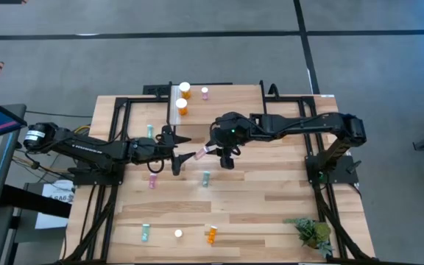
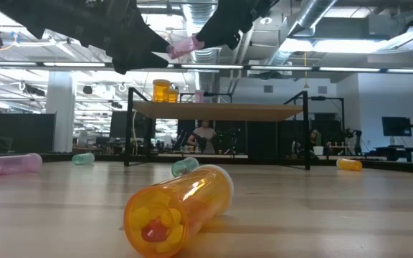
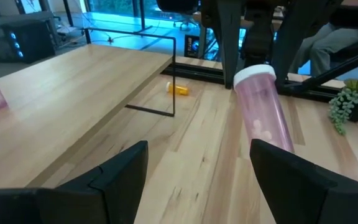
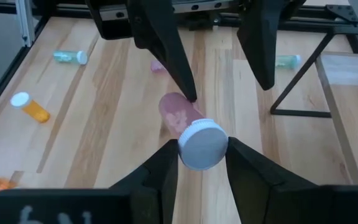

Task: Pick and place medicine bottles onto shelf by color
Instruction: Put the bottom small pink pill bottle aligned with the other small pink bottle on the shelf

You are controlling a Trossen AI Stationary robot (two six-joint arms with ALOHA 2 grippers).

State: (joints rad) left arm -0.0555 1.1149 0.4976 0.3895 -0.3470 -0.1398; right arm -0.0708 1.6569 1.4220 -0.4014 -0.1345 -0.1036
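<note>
While left fingers [image 1: 180,157] gape, right fingers [image 1: 213,149] clamp pink bottle [image 1: 205,150] midair.

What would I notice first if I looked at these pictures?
Probably the pink bottle held in the air above the middle of the table: the right gripper is shut on its white-capped end, and the left gripper waits open near its other end. Next, the orange bottle lying on its side near the table's front edge, with pills inside.

Right pincer [image 1: 213,149] grips pink bottle [image 1: 204,152] (above table)
</note>
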